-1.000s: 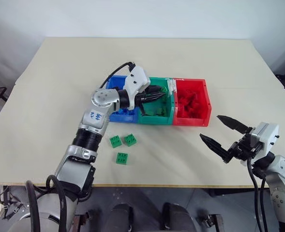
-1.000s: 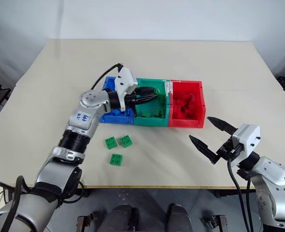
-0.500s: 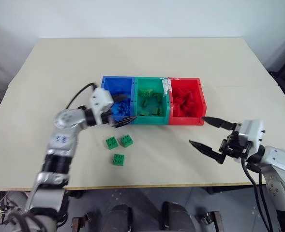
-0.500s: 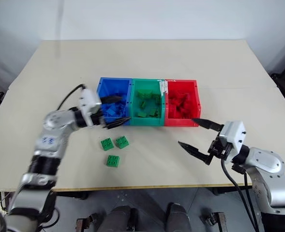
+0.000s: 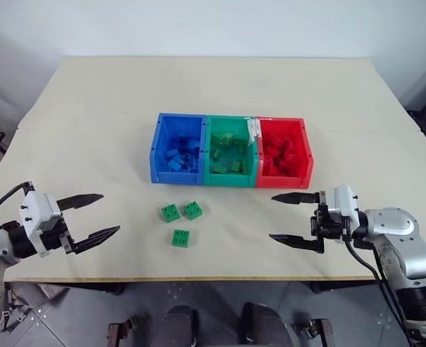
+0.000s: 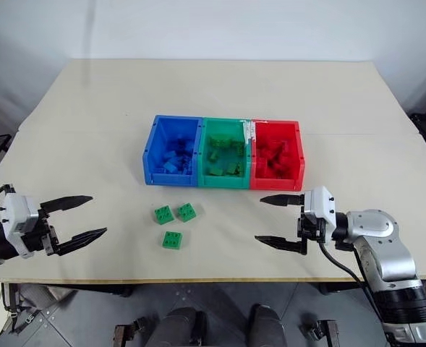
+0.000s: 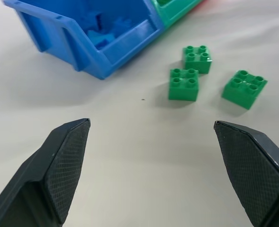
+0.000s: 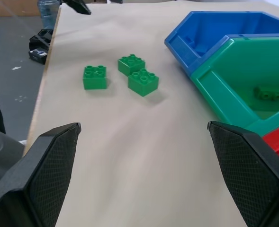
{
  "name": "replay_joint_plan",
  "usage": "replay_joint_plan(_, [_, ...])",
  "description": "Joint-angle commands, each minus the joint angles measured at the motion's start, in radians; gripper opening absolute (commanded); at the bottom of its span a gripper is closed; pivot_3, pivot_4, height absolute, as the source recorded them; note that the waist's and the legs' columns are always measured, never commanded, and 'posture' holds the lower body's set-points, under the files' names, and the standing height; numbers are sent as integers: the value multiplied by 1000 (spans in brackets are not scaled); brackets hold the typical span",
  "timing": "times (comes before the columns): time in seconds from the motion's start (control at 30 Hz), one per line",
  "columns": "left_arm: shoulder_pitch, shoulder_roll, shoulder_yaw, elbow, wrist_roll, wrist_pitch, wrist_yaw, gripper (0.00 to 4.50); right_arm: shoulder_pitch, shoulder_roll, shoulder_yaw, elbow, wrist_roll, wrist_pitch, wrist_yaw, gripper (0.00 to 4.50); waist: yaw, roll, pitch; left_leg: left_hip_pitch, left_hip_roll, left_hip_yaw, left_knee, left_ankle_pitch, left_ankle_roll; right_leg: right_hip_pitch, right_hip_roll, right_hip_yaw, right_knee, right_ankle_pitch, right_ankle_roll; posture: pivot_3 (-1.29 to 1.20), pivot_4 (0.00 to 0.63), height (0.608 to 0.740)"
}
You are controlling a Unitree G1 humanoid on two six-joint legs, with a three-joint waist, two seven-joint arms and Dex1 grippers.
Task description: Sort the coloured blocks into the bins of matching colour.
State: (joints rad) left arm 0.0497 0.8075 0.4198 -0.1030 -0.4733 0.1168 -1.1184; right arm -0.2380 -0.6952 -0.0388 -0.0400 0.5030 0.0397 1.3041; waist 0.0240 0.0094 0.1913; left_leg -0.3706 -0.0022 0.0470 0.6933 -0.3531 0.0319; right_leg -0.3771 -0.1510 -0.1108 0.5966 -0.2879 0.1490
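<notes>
On the beige table (image 5: 90,108), pretty much dead centre, sit the three joined bins in a row: blue bin (image 5: 157,144) at 9 o'clock of the set, green bin (image 5: 231,178) in the middle, red bin (image 5: 308,155) at 3 o'clock. Each one already has bricks of its own colour inside.

Three green blocks are loose on the table at about 6 o'clock from the blue bin, clear of its front wall. Two sit side by side, nearly touching: one green block (image 5: 171,212) and its neighbour (image 5: 193,210). The third green block (image 5: 181,237) lies a bit nearer the table's front edge, apart from the pair.

Left gripper (image 5: 92,217) hangs over the front left corner of the table, fingers spread wide with nothing between them, pointing toward the loose blocks. Right gripper (image 5: 286,217) is at roughly 5 o'clock from the red bin, fingers also wide apart and empty, pointing across toward the blocks.
</notes>
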Motion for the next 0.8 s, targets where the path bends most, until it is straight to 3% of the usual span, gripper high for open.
replay_joint_plan(0.03, [-49,13,-102,-123,24,67,48,4413,4,-12,-23,3,-3,-28,18,4500,-1,0,0,0,0,0,0,0,0,0,0,0,0,0,0,0,150,740])
replay_joint_plan(0.3, [-415,-23,-484,-236,157,483,231,4413,102,-44,-76,-49,-22,-10,-37,4500,0,0,0,0,-1,2,-1,0,0,0,2,0,0,0,0,0,150,740])
replay_joint_plan(0.47, [-535,-37,-623,-248,191,683,270,4413,157,-46,-86,-116,-22,13,-85,4500,-7,0,0,0,-1,5,-2,0,0,0,4,0,-2,0,0,0,150,740])
replay_joint_plan(0.6, [-603,-89,-685,-212,238,755,330,4413,201,-40,-92,-179,-14,36,-125,4500,3,0,0,-1,0,4,-1,0,0,0,4,0,-2,0,0,0,150,740])
replay_joint_plan(0.73, [-637,-130,-718,-160,279,717,354,4413,218,-35,-96,-216,-11,50,-156,4500,5,0,0,-1,0,3,1,0,0,0,4,1,-1,0,0,0,150,740])
replay_joint_plan(0.8, [-640,-114,-745,-145,310,685,339,4052,224,-35,-97,-228,-8,55,-164,4500,3,0,0,-1,-1,3,1,0,0,0,4,1,-2,0,0,0,150,740])
